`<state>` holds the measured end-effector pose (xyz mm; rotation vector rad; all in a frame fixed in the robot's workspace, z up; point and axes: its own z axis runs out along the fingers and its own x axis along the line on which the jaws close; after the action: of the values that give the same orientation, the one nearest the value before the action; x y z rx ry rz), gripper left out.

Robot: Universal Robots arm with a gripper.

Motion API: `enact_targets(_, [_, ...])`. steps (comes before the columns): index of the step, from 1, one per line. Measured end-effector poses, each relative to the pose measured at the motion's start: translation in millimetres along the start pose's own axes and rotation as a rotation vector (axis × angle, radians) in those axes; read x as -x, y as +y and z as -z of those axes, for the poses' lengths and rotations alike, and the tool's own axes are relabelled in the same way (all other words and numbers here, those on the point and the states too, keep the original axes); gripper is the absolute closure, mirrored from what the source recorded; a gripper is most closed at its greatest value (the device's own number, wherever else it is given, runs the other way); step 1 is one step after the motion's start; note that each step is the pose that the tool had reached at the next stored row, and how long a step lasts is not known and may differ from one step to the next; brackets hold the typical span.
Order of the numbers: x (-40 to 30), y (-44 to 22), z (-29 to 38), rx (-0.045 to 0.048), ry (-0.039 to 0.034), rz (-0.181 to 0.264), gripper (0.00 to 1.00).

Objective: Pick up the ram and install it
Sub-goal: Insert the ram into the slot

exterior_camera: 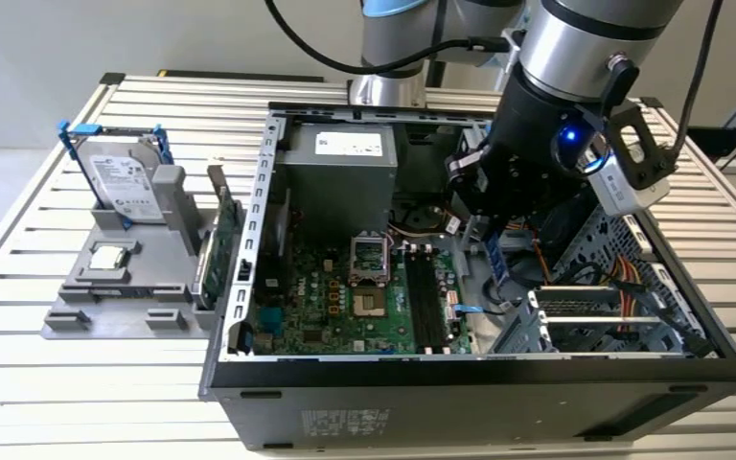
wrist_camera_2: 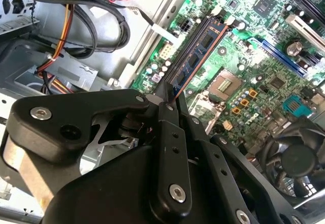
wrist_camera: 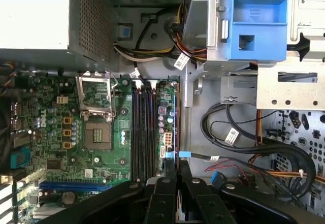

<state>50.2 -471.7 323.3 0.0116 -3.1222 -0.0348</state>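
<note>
While the gripper [wrist_camera_2: 170, 98] hangs inside the case [exterior_camera: 471, 379], its fingers pinch the ram [wrist_camera_2: 195, 59] by the top edge, above the slots [wrist_camera: 143, 127]. Probably light, stiff, fragile: hold edges only, not chips.

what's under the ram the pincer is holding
Below the ram, held on edge by the pincer, lies the green motherboard with its long black memory slots. The pincer's black fingers cover the stick's near end and the board beneath it.
</note>
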Motion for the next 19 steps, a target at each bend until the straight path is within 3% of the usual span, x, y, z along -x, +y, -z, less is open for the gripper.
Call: enact_targets(19, [-0.2,2.8,-10.5,-0.0015,-0.0001,-0.001,1.0])
